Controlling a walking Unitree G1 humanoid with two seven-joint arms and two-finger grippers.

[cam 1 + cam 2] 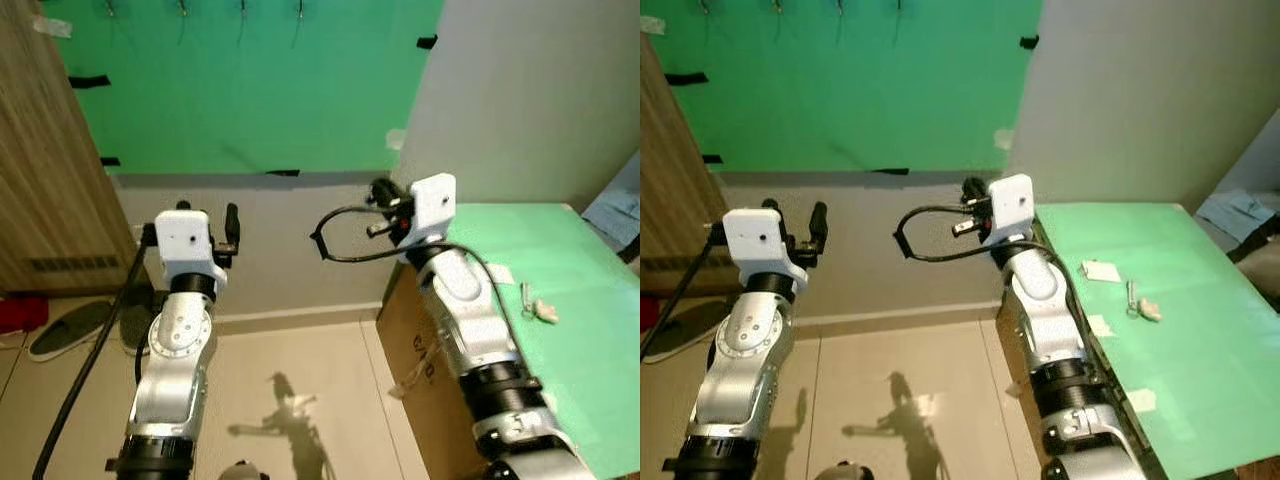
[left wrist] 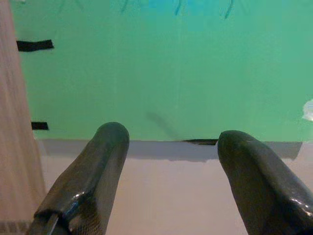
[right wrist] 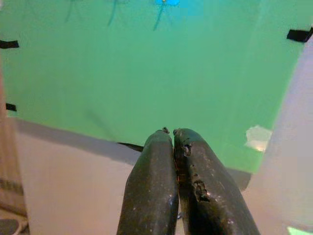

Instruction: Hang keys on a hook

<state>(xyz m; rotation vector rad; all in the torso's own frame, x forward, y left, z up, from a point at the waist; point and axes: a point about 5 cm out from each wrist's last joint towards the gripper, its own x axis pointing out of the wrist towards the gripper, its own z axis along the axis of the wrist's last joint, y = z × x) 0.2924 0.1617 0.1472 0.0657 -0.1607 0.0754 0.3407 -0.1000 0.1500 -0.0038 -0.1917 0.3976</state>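
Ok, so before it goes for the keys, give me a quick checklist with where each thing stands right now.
1. Keys found, lying on the green table: ok.
2. Keys in a gripper: not ok, neither holds them.
3. Right gripper open for the pick: not ok, fingers pressed together.
4. Left gripper open: ok.
5. Hooks in sight at the top of the green sheet: ok.
6. A hook free: cannot tell, too small.
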